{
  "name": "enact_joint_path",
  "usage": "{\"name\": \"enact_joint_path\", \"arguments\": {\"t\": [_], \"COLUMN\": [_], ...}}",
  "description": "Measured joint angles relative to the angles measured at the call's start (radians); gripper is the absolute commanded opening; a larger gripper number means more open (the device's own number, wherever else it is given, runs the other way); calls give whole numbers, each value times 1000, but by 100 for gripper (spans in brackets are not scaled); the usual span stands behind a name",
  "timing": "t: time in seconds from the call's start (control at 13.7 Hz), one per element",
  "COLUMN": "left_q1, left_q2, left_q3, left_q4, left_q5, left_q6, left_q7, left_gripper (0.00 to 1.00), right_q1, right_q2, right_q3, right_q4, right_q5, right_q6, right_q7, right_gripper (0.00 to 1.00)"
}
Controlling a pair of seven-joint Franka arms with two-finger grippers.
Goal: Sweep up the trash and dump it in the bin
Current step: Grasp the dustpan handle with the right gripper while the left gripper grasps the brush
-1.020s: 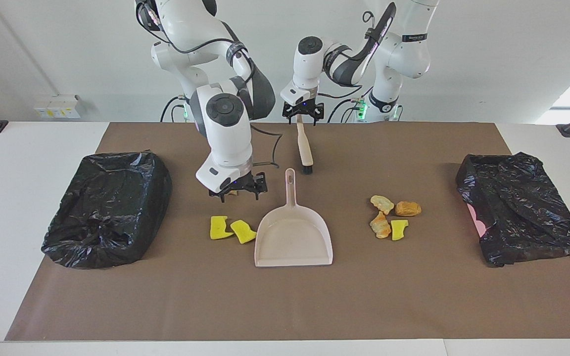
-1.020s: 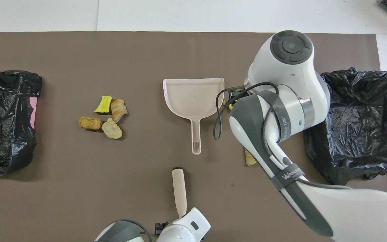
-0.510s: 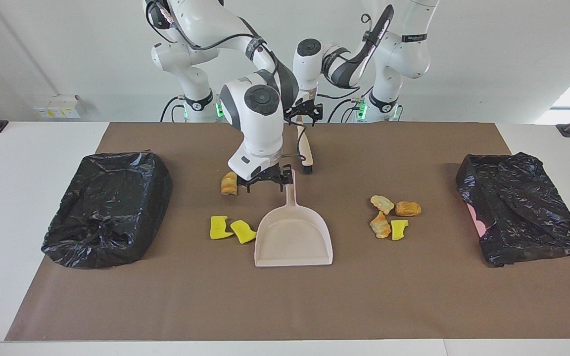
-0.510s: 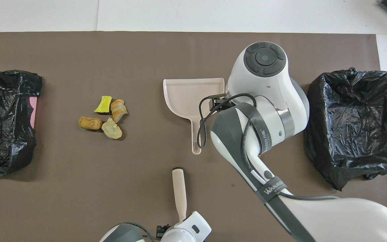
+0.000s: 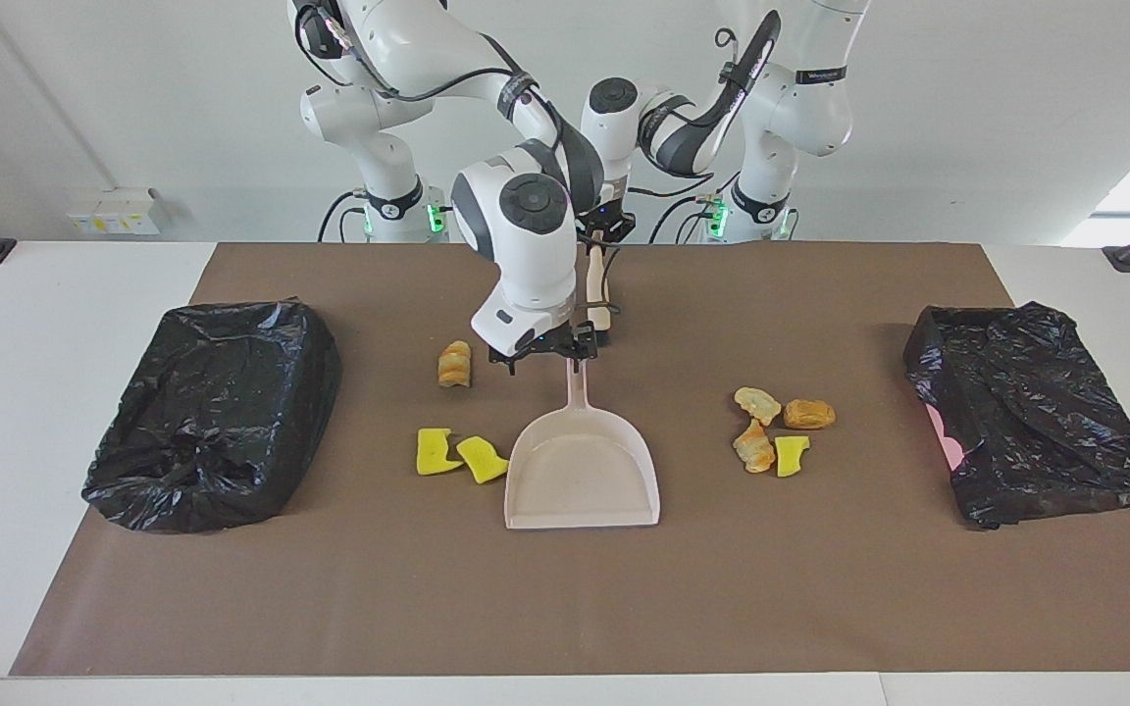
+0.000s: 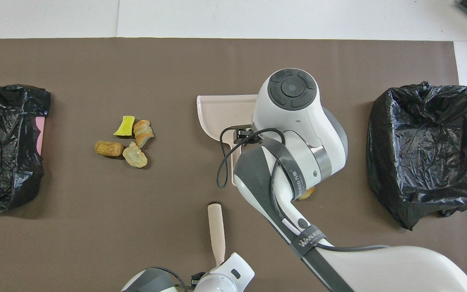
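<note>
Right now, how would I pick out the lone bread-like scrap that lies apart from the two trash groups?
Start at the beige dustpan in the middle of the brown mat. Beside its handle, toward the right arm's end, lies the tan bread lump. It sits alone, nearer to the robots than the two yellow sponge pieces.

White arms, grey joints (black cables)
</note>
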Motion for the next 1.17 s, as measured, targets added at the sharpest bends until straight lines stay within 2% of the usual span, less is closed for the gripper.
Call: {"name": "enact_joint_path", "arguments": {"t": [0.22,0.51,0.66,0.8,0.95,1.09,1.17], "left_q1": [19,111,151,201,282,381,438], "left_q2": [-5,-57,-96,-135,-182,-221,-229], "left_q3": [13,19,20,21,23,25,26], "left_q4": [24,63,64,64,66,77,89], "left_q5": [0,0,0,0,0,1,2], "left_q6": [-88,-273,-339,-399,-454,-493,-497], "left_q7": [17,129,174,230,315,406,453], "left_gripper": [0,0,0,0,0,0,0], "right_q1": [36,35,36,40,42,46,50], "right_q2": [51,66,65,63,59,54,52], "right_q3": [0,-2,-1,-1,0,0,1], "right_q4": [-39,-73,-73,-72,-66,-65,-65], "right_q5": [0,0,-1,-1,-1,-1,-1], "right_q6": [96,129,126,122,111,104,104], "right_q7": [45,45,45,45,45,45,45], "right_gripper": [100,100,92,90,44,3,0]}}
